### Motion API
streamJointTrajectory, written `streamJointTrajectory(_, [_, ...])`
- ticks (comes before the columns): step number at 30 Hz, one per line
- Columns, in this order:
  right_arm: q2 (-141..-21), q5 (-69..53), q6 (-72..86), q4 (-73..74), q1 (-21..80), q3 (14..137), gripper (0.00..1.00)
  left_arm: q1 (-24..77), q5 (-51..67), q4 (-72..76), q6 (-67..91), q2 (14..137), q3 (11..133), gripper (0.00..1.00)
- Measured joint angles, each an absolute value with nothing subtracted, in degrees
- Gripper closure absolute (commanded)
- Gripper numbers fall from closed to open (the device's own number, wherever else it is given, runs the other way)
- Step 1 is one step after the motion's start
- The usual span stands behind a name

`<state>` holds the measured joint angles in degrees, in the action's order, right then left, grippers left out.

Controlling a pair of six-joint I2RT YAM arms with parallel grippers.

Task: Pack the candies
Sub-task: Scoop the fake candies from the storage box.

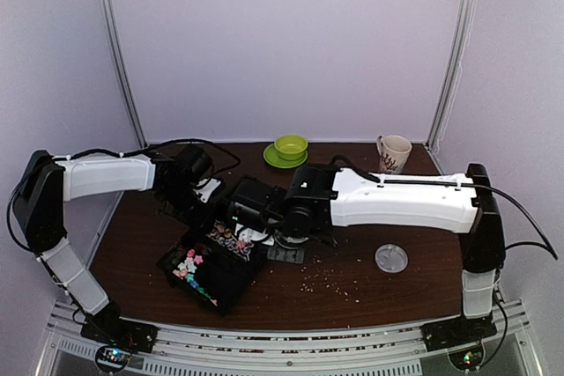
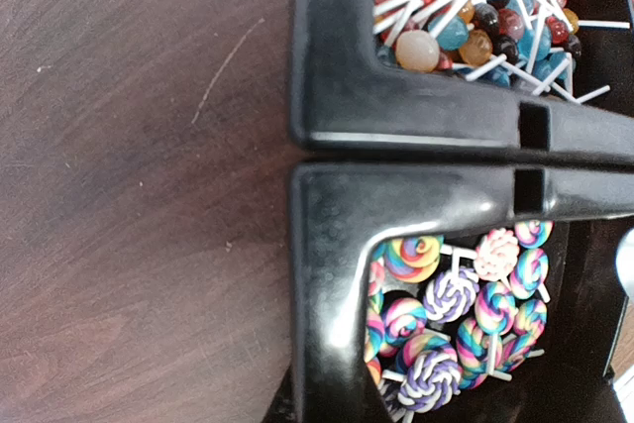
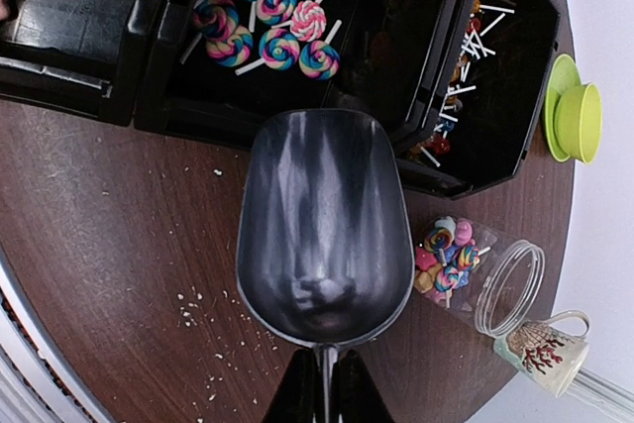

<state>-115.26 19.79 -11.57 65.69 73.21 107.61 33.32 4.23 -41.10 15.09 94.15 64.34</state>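
The candies fill black bins: swirl lollipops (image 3: 272, 17) (image 2: 446, 294) in one, round ball lollipops (image 2: 466, 7) (image 3: 466, 47) in the one beside it, and pastel sweets (image 1: 189, 263) in the front bin. A clear jar (image 3: 500, 284) stands upright on the table with a few candies (image 3: 446, 255) in it. My right gripper (image 3: 323, 393) is shut on the handle of an empty metal scoop (image 3: 322, 215), which hovers over the table just short of the bins. My left gripper (image 2: 297, 158) is shut on the edge of one of the bins.
A green bowl (image 1: 290, 144) on a green plate stands at the back, with a patterned mug (image 1: 393, 152) to its right. A clear round lid (image 1: 390, 258) lies at the right front. Pale crumbs (image 1: 328, 280) are scattered on the dark wooden table (image 1: 414, 292).
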Motion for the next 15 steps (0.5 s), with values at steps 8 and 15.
streamJointTrajectory(8, [-121.7, 22.8, -11.8, 69.2, 74.6, 114.9, 1.00, 34.3, 2.9, -41.8, 14.5, 94.1, 64.4, 1.00])
streamJointTrajectory(15, [-129.3, 27.7, -11.9, 73.0, 75.5, 123.5, 1.00, 34.9, 1.3, -41.9, 14.0, 93.3, 64.4, 1.00])
